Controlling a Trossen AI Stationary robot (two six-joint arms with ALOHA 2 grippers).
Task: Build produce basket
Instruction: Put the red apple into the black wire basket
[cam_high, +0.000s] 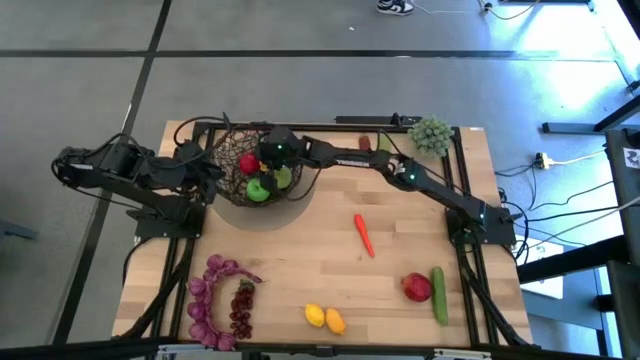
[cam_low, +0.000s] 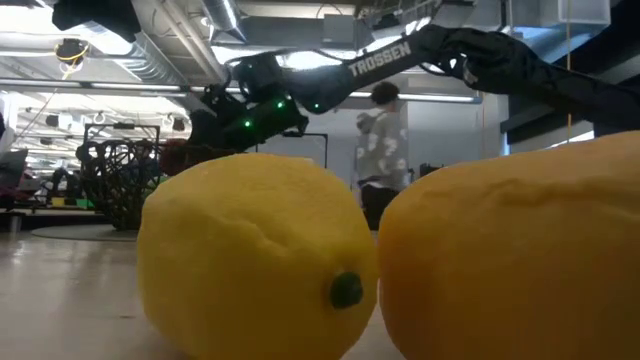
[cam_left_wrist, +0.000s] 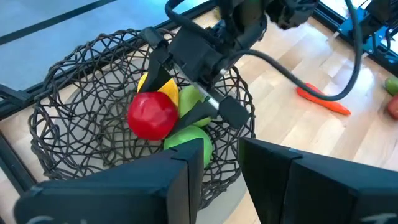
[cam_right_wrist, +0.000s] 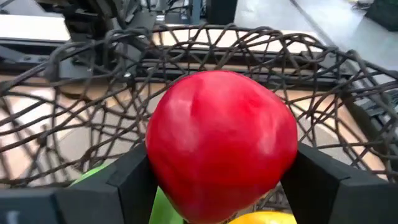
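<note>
The dark wire-mesh basket (cam_high: 228, 150) stands at the table's far left and holds green apples (cam_left_wrist: 189, 140) and a yellow fruit (cam_left_wrist: 163, 87). My right gripper (cam_right_wrist: 224, 177) reaches across from the table's right into the basket and is letting go of a red pepper (cam_left_wrist: 151, 115). My left gripper (cam_left_wrist: 214, 180) is partly open, high above the basket's left rim (cam_high: 212, 165), with mesh showing in the gap between its fingers. A carrot (cam_high: 363, 235), a pomegranate (cam_high: 417, 287), a cucumber (cam_high: 438, 293), a lemon (cam_high: 315, 315), a mango (cam_high: 335, 321) and purple grapes (cam_high: 240, 305) lie on the table. My right gripper has the red pepper between its two fingers, one on each opposite side (cam_right_wrist: 155, 168). The fingers (cam_left_wrist: 202, 115) slant down into the basket from the table's right. The pepper sits inside the rim, just above the green apples; whether it rests on them I cannot tell. My left gripper is well above the basket's rim, clear of the mesh.
A pale-green bushy clump (cam_high: 430, 133) and two small pieces of produce (cam_high: 366, 143) sit at the far edge. A string of purple onions lies near left. The lemon (cam_low: 250, 260) and mango (cam_low: 510, 250) fill the low view; a person (cam_low: 385, 150) stands beyond the table.
</note>
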